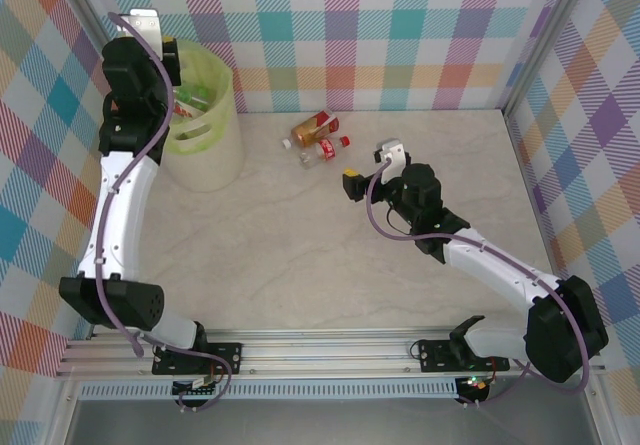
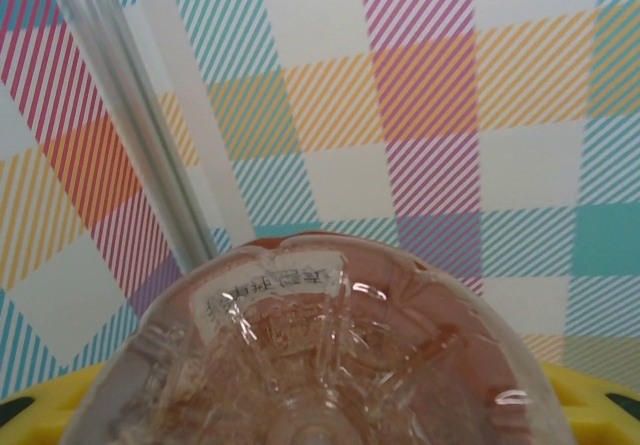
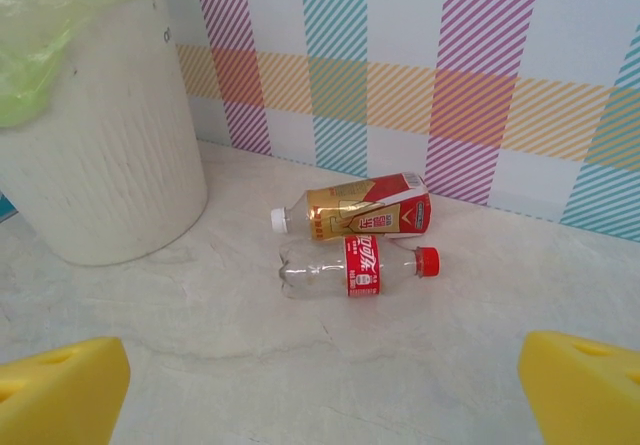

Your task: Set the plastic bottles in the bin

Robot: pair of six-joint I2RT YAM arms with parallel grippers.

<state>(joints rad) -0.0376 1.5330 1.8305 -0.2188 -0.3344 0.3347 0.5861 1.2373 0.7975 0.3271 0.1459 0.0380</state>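
My left gripper (image 2: 320, 420) is shut on a clear plastic bottle (image 2: 330, 345) with a reddish-brown label, its base facing the camera and yellow pads (image 2: 40, 405) at either side. In the top view that gripper (image 1: 166, 57) hangs over the far left rim of the yellow-green bin (image 1: 212, 160), which holds several bottles (image 1: 195, 97). Two bottles lie side by side on the table. One has a gold-and-red label and white cap (image 3: 352, 209) (image 1: 313, 125). The other has a red label and red cap (image 3: 358, 265) (image 1: 326, 150). My right gripper (image 3: 320, 405) (image 1: 368, 163) stands open just short of them, with nothing between its fingers.
The bin (image 3: 100, 165) stands at the far left of the table, close to the checked back wall (image 1: 400, 35). A metal frame post (image 2: 130, 115) runs near the left gripper. Bare tabletop (image 1: 290, 255) lies between the two arms.
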